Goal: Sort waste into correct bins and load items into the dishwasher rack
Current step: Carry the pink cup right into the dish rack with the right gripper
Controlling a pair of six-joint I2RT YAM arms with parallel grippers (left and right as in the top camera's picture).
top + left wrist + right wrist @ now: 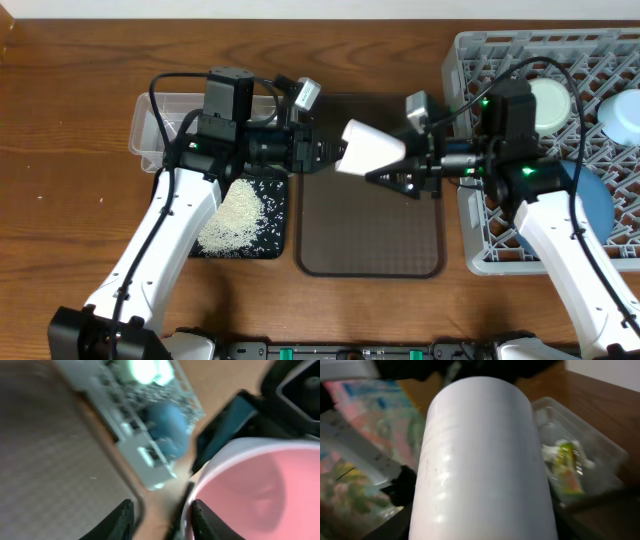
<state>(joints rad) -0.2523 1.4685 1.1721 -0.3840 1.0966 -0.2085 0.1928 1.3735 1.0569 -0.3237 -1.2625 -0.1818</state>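
Materials and finishes, placed by the serving tray, itself brown, matt and finely textured. Beneath everything, the table: polished wood with visible grain. Left of the serving tray, a matt black tray bears dull white rice grains; beyond it stands a tub of clear glossy plastic. To the right, a rack of grey moulded plastic lattice. Above the serving tray, a cup: smooth, softly glossy, white outside and pink within.

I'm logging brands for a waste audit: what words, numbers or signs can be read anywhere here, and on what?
No text can be read in any view.
The snack wrapper in the clear tub: printed, but too blurred to read.
The pink cup: plain, no marking seen.
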